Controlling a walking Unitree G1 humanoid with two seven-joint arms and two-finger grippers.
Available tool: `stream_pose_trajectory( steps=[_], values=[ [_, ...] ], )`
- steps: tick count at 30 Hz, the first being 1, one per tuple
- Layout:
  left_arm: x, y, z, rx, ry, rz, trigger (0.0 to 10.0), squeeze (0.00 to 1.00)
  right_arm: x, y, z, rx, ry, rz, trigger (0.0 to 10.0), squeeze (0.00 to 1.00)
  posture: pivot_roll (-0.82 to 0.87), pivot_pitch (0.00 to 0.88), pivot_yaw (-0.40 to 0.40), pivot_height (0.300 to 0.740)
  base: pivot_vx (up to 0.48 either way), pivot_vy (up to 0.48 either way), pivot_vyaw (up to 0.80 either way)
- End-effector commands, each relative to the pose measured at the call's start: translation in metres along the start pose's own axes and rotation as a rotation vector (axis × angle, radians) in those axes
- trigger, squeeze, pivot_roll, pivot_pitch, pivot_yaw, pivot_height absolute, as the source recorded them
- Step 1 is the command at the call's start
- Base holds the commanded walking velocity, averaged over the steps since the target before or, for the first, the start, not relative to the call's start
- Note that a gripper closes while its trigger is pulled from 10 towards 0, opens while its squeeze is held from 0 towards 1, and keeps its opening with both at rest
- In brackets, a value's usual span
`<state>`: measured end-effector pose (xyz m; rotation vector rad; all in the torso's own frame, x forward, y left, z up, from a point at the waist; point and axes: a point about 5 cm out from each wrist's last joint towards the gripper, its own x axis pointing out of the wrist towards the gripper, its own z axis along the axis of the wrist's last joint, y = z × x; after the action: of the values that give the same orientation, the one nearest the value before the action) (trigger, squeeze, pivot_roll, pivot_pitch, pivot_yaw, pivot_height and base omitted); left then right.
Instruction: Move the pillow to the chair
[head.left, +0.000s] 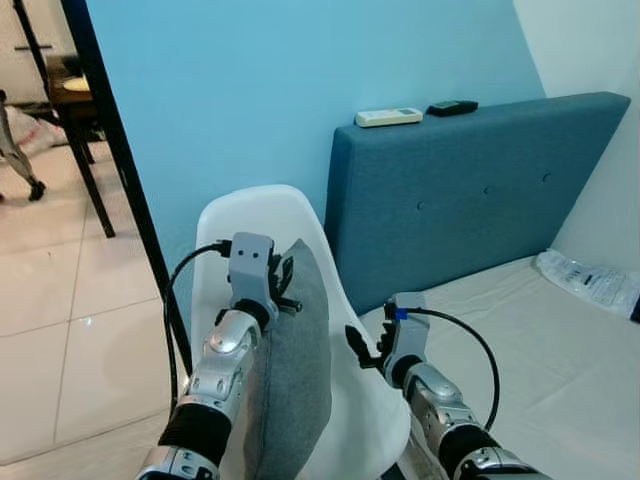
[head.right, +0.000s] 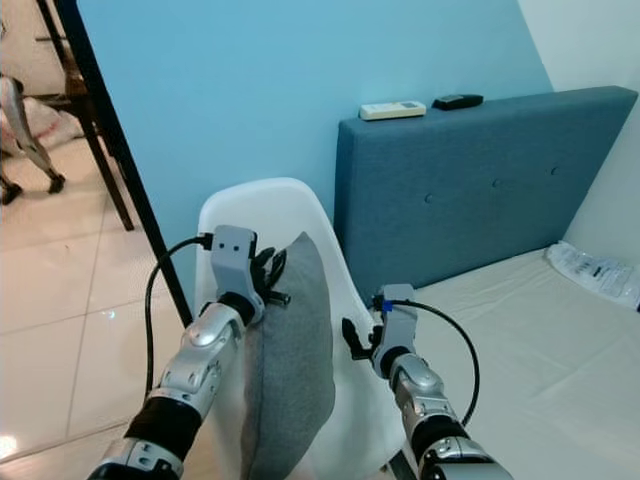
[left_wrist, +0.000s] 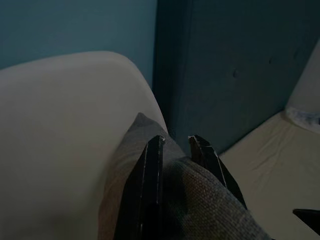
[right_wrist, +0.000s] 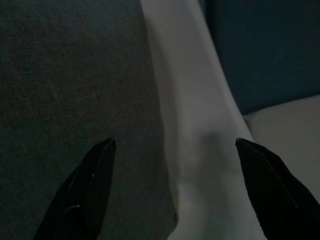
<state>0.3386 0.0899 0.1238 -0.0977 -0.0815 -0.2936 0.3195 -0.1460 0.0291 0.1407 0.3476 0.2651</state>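
Left eye view: grey pillow (head.left: 295, 370) stands on edge in white chair (head.left: 250, 215), leaning on backrest. Left gripper (head.left: 281, 285) pinches pillow's upper edge. Right gripper (head.left: 366, 350) hangs beside chair's right rim, clear of pillow.

Right eye view: same layout; bed headboard (head.right: 480, 190) just beside chair.

Left wrist view: fingers (left_wrist: 150, 175) nearly closed on fold of fabric.

Right wrist view: fingers (right_wrist: 97, 170) spread wide, empty.

Risk: upright pillow likely topples forward off seat on release; fabric may snag fingers, dragging pillow out.
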Motion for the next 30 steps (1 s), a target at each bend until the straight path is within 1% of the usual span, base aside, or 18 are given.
stream_pose_trajectory(
  steps=[1,6,10,20,30],
  values=[
    [0.0026,0.0003,0.0012,0.016,0.008,0.000,10.0,0.00,0.0006,-0.0005,0.0009,-0.007,0.007,-0.002,10.0,0.00,-0.01,0.000,-0.045,0.740,0.000,0.000,0.00],
    [0.0027,-0.0005,-0.0011,0.026,0.023,0.000,10.0,0.00,0.0010,0.0003,0.0010,-0.009,0.009,0.001,10.0,0.00,-0.01,0.000,-0.044,0.740,-0.399,0.000,0.00],
    [0.0026,-0.0006,-0.0004,0.025,0.013,-0.001,10.0,0.00,0.0014,0.0012,0.0010,-0.009,0.009,0.003,10.0,0.00,-0.01,0.000,-0.042,0.740,-0.439,0.000,0.00],
    [0.0033,0.0019,0.0012,0.031,0.009,0.011,10.0,0.00,0.0013,0.0022,0.0000,-0.004,0.008,0.002,10.0,0.00,-0.01,0.000,-0.034,0.740,0.000,0.000,0.00],
    [0.0031,0.0032,0.0007,0.054,0.012,0.011,10.0,0.00,0.0008,0.0022,-0.0016,0.002,0.010,-0.006,10.0,0.00,-0.01,0.000,-0.028,0.740,0.000,0.000,0.00]
  ],
)
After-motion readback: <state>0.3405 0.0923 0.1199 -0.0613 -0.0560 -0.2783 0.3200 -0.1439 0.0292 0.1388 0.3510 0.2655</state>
